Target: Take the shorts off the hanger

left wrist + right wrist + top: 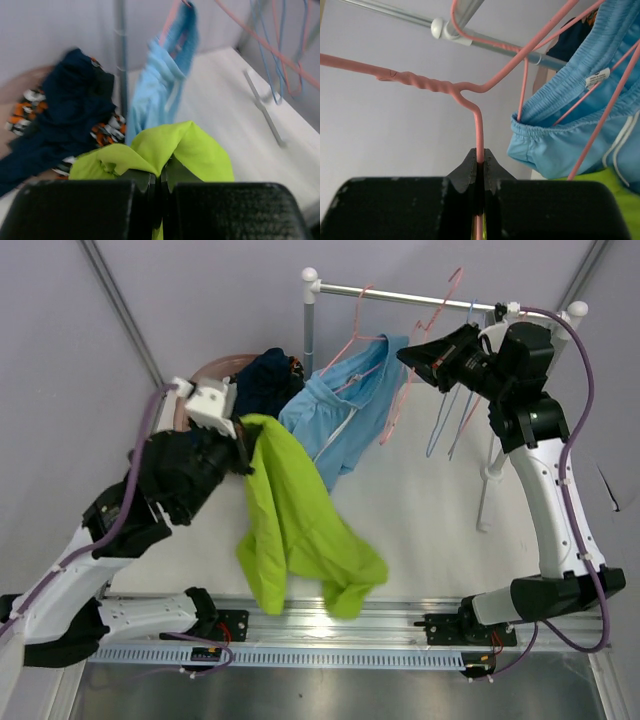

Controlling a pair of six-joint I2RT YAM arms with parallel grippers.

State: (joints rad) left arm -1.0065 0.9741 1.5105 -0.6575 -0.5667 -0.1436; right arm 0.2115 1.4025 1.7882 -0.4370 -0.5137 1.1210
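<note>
Two clamps worry us: our left gripper clamped on the green shorts dangling above the table, our right gripper pinching a pink hanger, whose tug might knock the neighbouring blue shorts off the rail.

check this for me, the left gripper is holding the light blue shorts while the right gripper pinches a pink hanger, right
Not quite. The left wrist view shows the left gripper shut on the lime green shorts, not the light blue shorts, which hang from the rail. The right gripper does pinch a pink hanger.
</note>
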